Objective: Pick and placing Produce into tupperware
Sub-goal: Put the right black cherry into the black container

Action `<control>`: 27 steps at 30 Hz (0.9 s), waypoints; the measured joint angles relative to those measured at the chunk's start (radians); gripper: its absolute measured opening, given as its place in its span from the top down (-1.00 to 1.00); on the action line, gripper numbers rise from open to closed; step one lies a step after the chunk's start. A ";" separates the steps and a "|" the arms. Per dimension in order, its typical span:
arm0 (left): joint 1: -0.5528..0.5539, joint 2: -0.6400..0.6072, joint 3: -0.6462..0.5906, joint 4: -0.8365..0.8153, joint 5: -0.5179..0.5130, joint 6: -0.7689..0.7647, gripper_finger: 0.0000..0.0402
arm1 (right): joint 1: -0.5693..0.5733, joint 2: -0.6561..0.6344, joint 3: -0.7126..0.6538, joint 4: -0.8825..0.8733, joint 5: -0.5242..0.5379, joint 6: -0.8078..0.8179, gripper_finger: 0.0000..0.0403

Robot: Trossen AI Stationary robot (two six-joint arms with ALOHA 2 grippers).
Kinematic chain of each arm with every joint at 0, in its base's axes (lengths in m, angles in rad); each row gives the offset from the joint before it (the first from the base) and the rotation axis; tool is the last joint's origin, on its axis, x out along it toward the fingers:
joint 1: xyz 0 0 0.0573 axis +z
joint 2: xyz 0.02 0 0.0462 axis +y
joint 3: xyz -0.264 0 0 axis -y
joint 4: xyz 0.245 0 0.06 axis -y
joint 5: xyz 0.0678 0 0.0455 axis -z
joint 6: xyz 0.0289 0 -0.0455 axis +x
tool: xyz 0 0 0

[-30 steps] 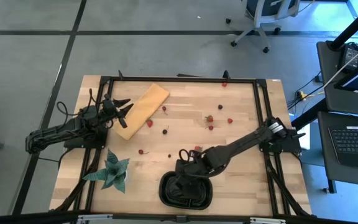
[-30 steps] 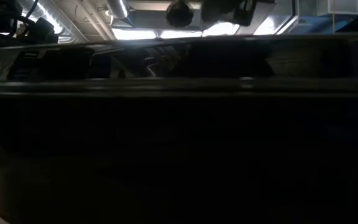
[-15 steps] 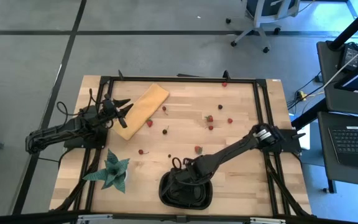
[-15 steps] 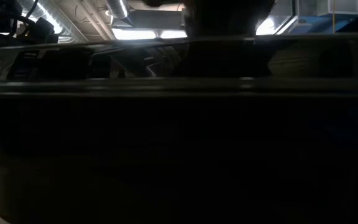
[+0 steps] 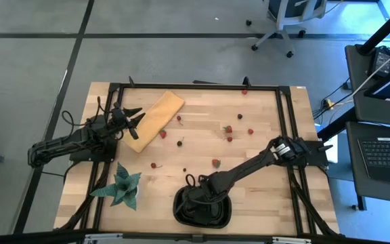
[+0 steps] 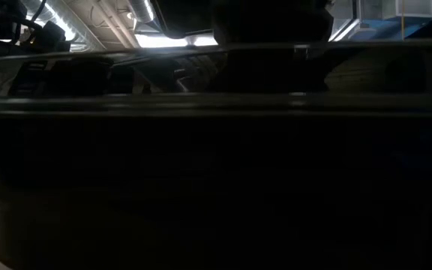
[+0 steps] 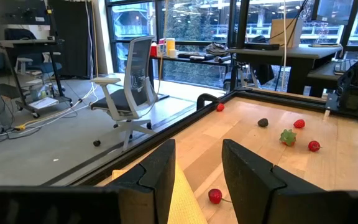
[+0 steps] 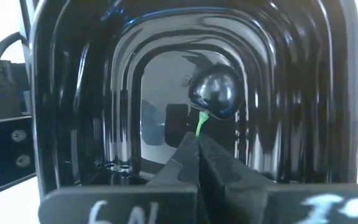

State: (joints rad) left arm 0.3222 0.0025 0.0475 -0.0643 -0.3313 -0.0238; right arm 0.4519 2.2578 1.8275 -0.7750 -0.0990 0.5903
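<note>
The black glossy tray [image 5: 212,215] sits near the table's near edge; its dark wall [image 6: 216,187] fills the low view. My right gripper [image 5: 195,191] is over the tray's far-left part, shut on a dark berry's stem, with the berry [image 8: 215,91] out in front of the fingers above the tray's inner walls [image 8: 79,93]. Red fruits [image 5: 228,129] and dark berries [image 5: 181,142] lie scattered on the wood. My left gripper [image 5: 135,116] waits open above the yellow folded cloth at the table's left. My right gripper [image 8: 197,140] pinches the thin green stem [image 8: 199,124] of the dark berry between its two fingertips. The round berry sticks out beyond the fingertips, lifted clear, over the tray's hollow. The fingers point slanting down into the tray from its far side.
A green spiky plant [image 5: 122,186] stands left of the tray. A red fruit [image 5: 216,163] lies just beyond the tray, another [image 7: 215,196] beside the cloth's edge. Black rails frame the table. An office chair [image 7: 132,81] stands on the floor beyond the table.
My right gripper has moved toward the table's near edge and slightly left, from above the tray's far rim to over its inside, carrying the berry. A red fruit that the arm partly hid now shows whole beyond the tray. The left arm has kept still.
</note>
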 joint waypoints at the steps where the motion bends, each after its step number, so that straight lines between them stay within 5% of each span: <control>1: 0.000 0.000 0.000 0.000 0.000 0.000 0.38 | 0.000 0.000 0.000 0.000 0.000 0.000 1.00; 27: 0.000 0.000 0.000 0.000 0.000 -0.001 0.38 | -0.009 0.054 -0.001 0.000 -0.001 0.010 1.00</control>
State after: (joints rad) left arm 0.3225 0.0026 0.0475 -0.0643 -0.3313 -0.0246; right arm 0.4431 2.3116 1.8267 -0.7748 -0.0998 0.6006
